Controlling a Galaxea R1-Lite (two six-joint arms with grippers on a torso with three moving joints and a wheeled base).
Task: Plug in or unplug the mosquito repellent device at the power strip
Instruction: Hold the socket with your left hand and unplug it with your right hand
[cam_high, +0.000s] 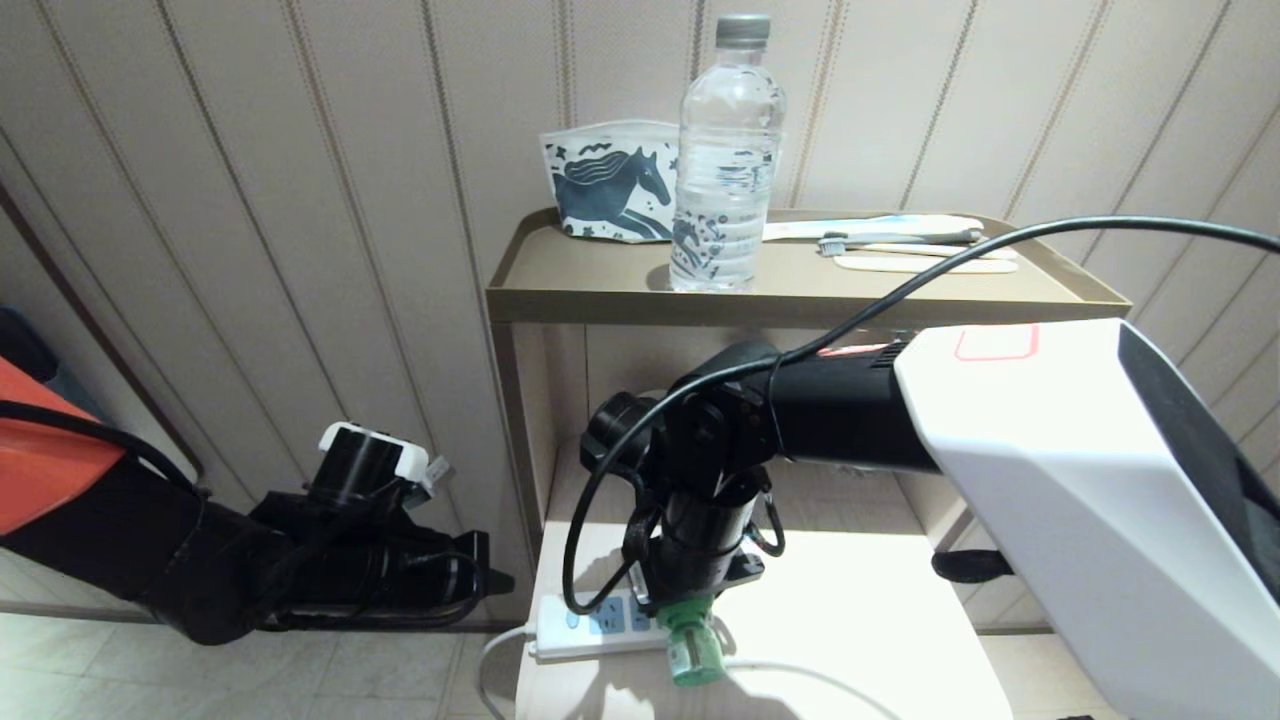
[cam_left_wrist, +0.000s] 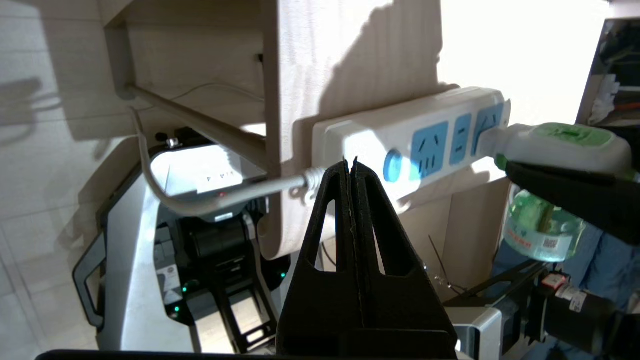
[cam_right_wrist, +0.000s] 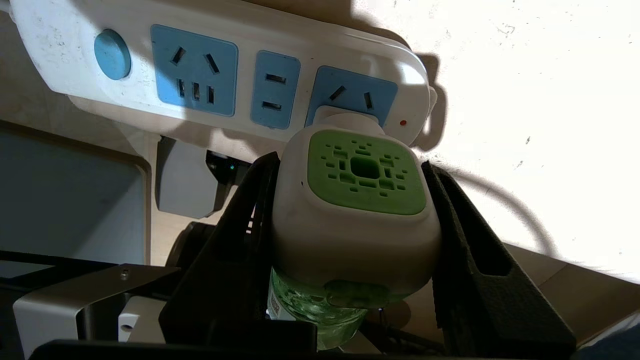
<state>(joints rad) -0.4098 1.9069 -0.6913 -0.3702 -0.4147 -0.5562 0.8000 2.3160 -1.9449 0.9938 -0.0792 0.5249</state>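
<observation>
A wall of pale, vertically ribbed panelling backs a small 2-level stand: a tan tray-like upper shelf (cam_high: 560, 300) with a raised lip, and below it a light wood-grain table (cam_high: 860, 620) lit by hard sunlight. On the shelf stand a clear ribbed water bottle (cam_high: 725, 160) with a grey cap, a flat white pouch (cam_high: 610, 185) printed with a dark blue horse, and a toothbrush (cam_high: 900, 238) among pale flat sticks.

The power strip (cam_right_wrist: 225, 70) lies along the table's near left edge, a white rounded bar of smooth plastic with 3 light-blue socket faces and 1 round blue button at its cord end. Its white cord (cam_left_wrist: 200, 200) hangs off the table edge toward the tiled floor. The mosquito repellent device (cam_right_wrist: 355, 215) sits at the socket farthest from the button, its plug end against that blue face. Its head is a rounded white block with a perforated green square pad, and the translucent green bottle hangs beneath it over the table edge.

The right gripper (cam_right_wrist: 350, 260) reaches down from the bulky white and black arm that blocks much of the table in the head view, a black cable looping over it. Its matte black jaws stand partly apart, clamped on either side of the device's white head.

The left gripper (cam_left_wrist: 352, 170) hovers low beside the table's left edge, near the strip's button end, jaws pressed together and holding nothing.
</observation>
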